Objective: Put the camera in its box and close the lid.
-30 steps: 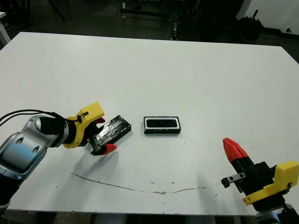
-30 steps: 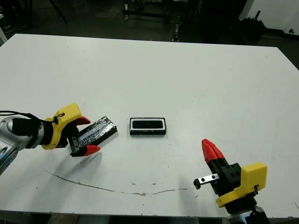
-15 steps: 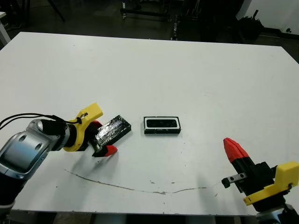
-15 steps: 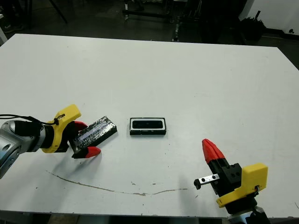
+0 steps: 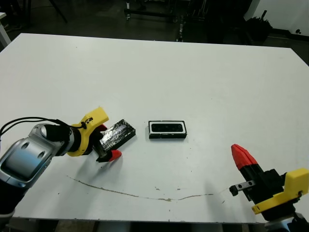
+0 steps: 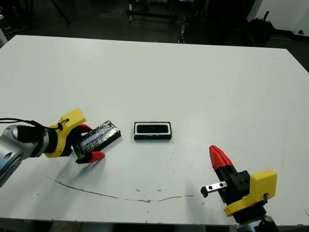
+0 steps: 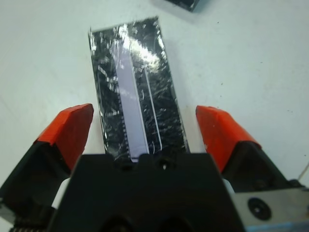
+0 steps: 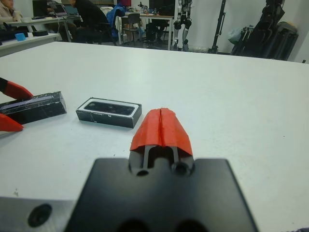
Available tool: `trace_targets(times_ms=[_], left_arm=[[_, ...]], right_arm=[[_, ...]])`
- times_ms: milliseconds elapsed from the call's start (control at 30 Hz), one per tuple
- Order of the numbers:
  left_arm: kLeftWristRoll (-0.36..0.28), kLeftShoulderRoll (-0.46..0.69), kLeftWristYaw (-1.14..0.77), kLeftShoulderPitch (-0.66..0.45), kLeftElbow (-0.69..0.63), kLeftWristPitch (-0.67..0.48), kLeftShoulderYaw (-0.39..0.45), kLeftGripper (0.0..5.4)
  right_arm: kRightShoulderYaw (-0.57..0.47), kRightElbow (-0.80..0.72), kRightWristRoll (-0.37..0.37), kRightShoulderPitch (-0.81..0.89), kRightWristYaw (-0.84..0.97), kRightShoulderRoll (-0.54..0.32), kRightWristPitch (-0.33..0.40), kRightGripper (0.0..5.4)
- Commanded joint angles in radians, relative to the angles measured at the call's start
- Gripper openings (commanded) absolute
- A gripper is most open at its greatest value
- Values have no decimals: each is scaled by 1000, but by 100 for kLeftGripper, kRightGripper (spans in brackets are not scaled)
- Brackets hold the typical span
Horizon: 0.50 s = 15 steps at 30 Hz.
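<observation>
The left claw [image 7: 140, 128], fingers apart, straddles the flat glossy black lid [image 5: 115, 135] on the white bench [image 5: 193, 77]; it should clamp squarely across the lid's long edges. The white-lined box [image 5: 167, 129] with the matte-black camera [image 5: 166, 127] inside lies just beside; the right claw [image 8: 161, 126] rests pressed together.

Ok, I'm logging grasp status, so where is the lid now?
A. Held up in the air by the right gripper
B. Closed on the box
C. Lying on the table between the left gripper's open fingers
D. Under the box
C: the lid lies flat on the table with the left gripper open, one finger on each side; the box sits apart, uncovered.
</observation>
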Motion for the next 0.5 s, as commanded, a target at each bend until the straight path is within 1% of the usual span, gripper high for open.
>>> trace_targets(times_ms=[33,167,333,433,500], left_arm=[[4,1,19,21,-7,5,18,447],[-5,-16,37,37,-11,2,42,383],[-20,-34,63,38,-18,44,58,317],[-29,-37,70,33,-15,66,58,315],[-24,-32,67,30,-15,58,50,315]], right_arm=[[-8,10,8,6,-2,0,-4,0],[-5,15,-15,4,-3,-2,-19,0],[-5,13,-11,2,-4,-2,-9,0],[-6,14,-10,-1,-3,-3,-11,0],[-7,15,-9,-3,-2,-3,-12,0]])
